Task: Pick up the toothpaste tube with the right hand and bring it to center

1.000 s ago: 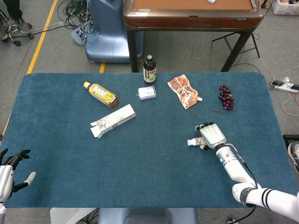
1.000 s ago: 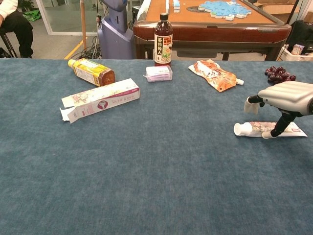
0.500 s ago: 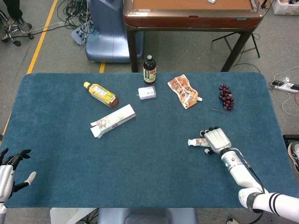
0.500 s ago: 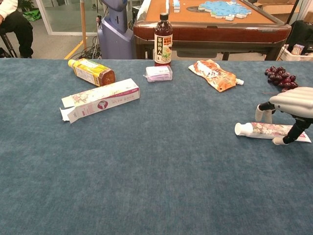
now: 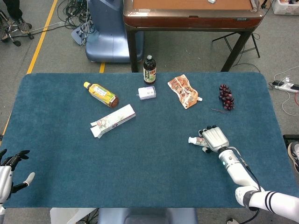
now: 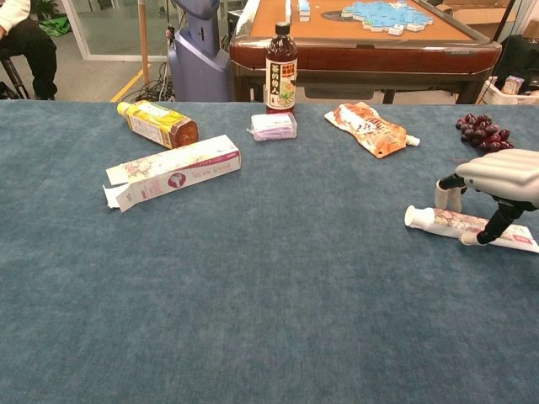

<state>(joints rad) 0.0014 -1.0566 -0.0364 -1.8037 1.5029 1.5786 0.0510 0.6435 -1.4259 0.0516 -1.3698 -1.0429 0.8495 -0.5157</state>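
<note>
The toothpaste tube (image 6: 459,223) lies on the blue table at the right, white cap (image 6: 410,216) pointing left. My right hand (image 6: 497,172) hovers palm-down over it, thumb (image 6: 449,195) on the near side and fingers on the far side, pinching it. In the head view the right hand (image 5: 214,138) hides most of the tube, and only the tube's cap end (image 5: 193,139) shows. My left hand (image 5: 9,170) hovers at the table's near left corner, fingers spread, holding nothing.
A long carton (image 5: 113,120), a yellow drink bottle (image 5: 100,93), a dark bottle (image 5: 149,70), a small white pack (image 5: 146,92) and an orange pouch (image 5: 184,91) lie across the far half. Grapes (image 5: 226,96) sit beyond the right hand. A brown table (image 5: 191,14) stands behind.
The right hand drifted right, then came back slightly left and away from me. Its thumb and finger closed in on the tube, which shifted a little and turned with it.
</note>
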